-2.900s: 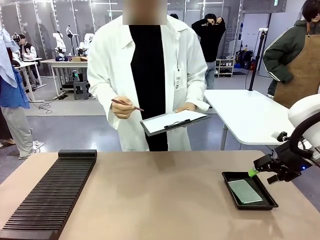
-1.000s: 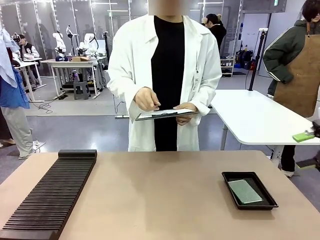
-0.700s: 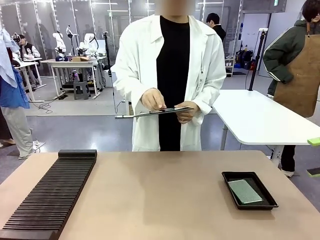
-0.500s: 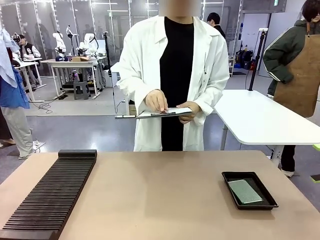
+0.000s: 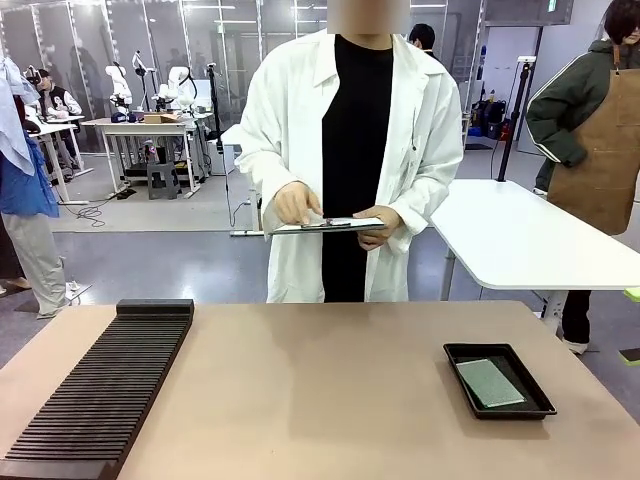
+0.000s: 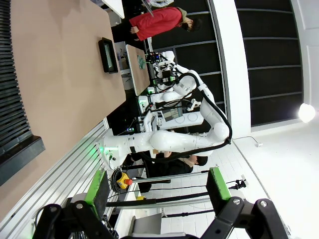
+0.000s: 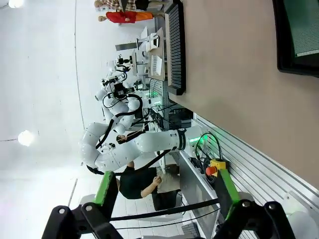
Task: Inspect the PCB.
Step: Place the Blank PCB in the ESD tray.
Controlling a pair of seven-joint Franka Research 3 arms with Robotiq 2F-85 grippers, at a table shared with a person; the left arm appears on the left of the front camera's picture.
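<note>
The PCB (image 5: 490, 383) lies flat in a black shallow tray (image 5: 455, 351) at the right of the table. Sideways in the right wrist view, the PCB (image 7: 306, 25) shows in that tray (image 7: 279, 42) at the top right corner. My right gripper (image 7: 166, 191) is open and holds nothing; its fingertips (image 5: 632, 294) peek in at the front view's right edge, well away from the tray. Nothing is between the green pads of my open left gripper (image 6: 157, 186), which looks along the table from its far left side.
A person in a white coat stands across the table holding a grey clipboard (image 5: 328, 226) with both hands. A long black slotted rack (image 5: 100, 390) covers the table's left side. The tan tabletop (image 5: 320, 390) lies bare between rack and tray.
My right gripper has pulled back from beside the tray to the picture's right edge. The person has stepped right and lowered the clipboard flat. The PCB has not moved.
</note>
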